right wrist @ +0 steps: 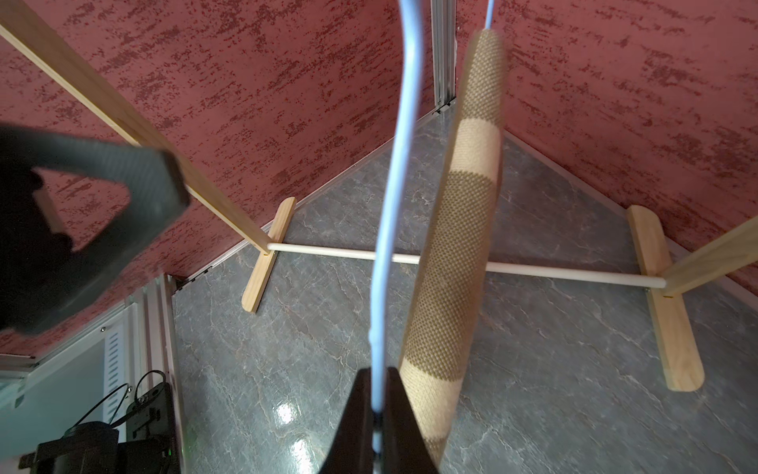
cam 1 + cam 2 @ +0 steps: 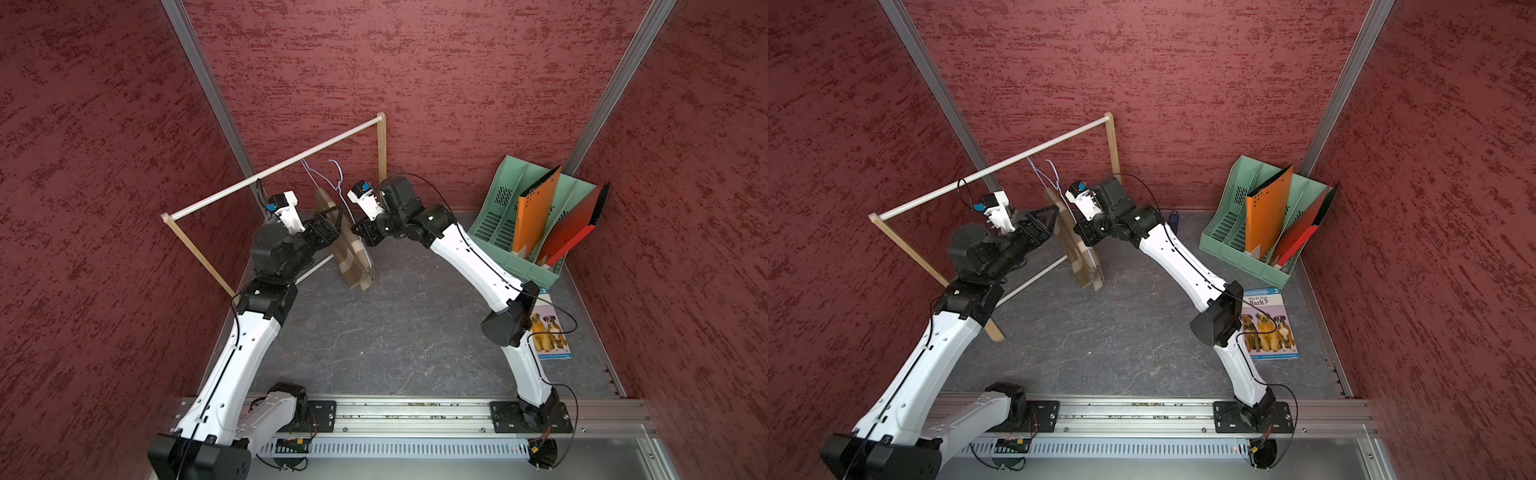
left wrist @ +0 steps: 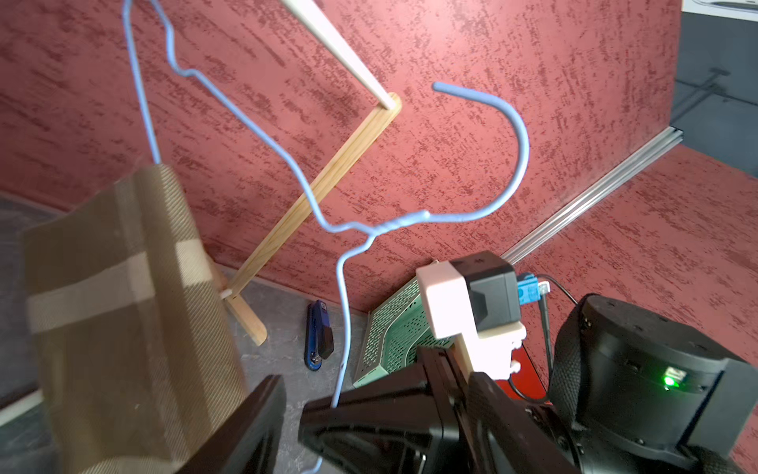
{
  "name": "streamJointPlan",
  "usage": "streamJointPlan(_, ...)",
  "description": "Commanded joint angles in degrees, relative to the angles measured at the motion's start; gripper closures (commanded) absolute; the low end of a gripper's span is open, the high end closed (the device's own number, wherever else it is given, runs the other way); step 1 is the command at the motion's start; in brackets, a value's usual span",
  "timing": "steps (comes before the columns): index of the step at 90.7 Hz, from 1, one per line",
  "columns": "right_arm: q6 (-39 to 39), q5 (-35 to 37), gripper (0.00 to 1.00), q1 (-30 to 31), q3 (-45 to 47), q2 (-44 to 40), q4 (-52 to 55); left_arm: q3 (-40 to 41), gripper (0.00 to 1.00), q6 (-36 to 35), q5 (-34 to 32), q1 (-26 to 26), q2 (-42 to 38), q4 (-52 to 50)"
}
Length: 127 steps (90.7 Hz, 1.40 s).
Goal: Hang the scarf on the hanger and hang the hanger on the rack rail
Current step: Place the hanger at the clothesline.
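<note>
The light-blue wire hanger is held up in the air beside the rack, and its hook hangs free of the rod. My right gripper is shut on the hanger's wire. The brown-tan plaid scarf is draped over the hanger's bar and hangs down just above the floor. My left gripper stands open on the scarf's other side. In the left wrist view, one of its fingers sits next to the cloth, with no cloth between the jaws.
The wooden rack's white top rod runs behind and above both grippers. A green file tray with orange and red folders stands at the back right. A dog-picture book lies under the right arm. A blue stapler lies by the back wall.
</note>
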<state>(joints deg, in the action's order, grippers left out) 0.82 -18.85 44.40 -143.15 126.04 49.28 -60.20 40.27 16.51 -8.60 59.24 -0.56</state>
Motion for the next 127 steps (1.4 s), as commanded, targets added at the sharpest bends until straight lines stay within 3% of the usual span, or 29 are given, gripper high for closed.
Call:
streamJointPlan(1,-0.8,-2.0,1.00,0.6,-0.1,-4.9,-6.0,-1.4,0.32,1.6,5.0,0.5,1.3,5.7)
streamJointPlan(39,0.1,-2.9,1.00,2.2,2.4,-7.0,-8.2,-3.3,0.52,2.9,8.2,0.4,6.3,7.3)
streamJointPlan(67,1.2,-3.9,1.00,3.0,3.2,-7.9,-9.4,-3.4,0.75,2.5,7.9,0.3,7.0,7.2)
streamJointPlan(90,1.7,-2.7,1.00,3.1,6.5,-10.3,-10.8,-3.8,1.00,2.6,7.9,0.3,7.1,7.6)
streamJointPlan(102,2.0,-2.7,1.00,3.1,6.6,-10.4,-9.9,-5.2,1.00,3.0,8.3,0.3,7.3,7.1)
streamJointPlan(127,0.2,-1.7,0.56,3.1,12.8,-14.5,-10.3,-7.1,1.00,8.9,6.6,2.3,8.6,5.0)
